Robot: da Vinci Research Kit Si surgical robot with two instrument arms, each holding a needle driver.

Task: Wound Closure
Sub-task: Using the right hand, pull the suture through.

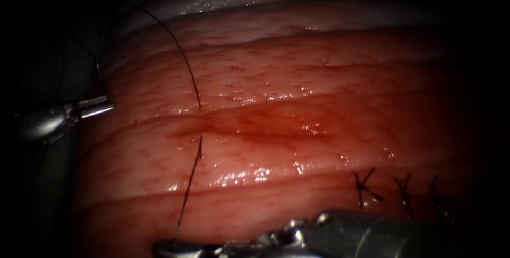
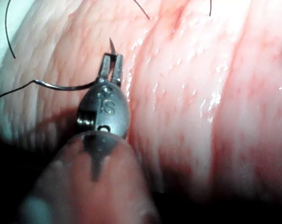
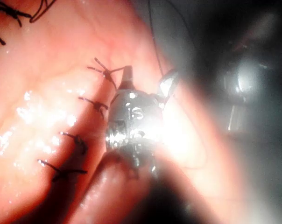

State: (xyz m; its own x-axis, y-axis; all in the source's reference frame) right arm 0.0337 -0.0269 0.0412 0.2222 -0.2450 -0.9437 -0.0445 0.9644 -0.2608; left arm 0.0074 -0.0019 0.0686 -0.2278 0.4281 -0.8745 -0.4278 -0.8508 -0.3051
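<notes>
L tool point(image 1: 106, 105) clenched the needle point(image 1: 99, 80) near its tip, out of the tissue point(image 1: 329, 67), left of the cut point(image 1: 255, 125). R tool point(image 1: 170, 247) below it, jaws apart, beside thread point(image 1: 188, 189).

dim dark-edged endoscope, glaring blurred wrist views

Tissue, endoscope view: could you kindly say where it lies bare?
Free: the tissue right of the thread, along the cut and above the finished stitches. Crowded: the left edge, where the left tool holds the needle near its tip, out of the tissue; the lower edge, where the right tool, jaws open, holds nothing beside the thread.
</notes>
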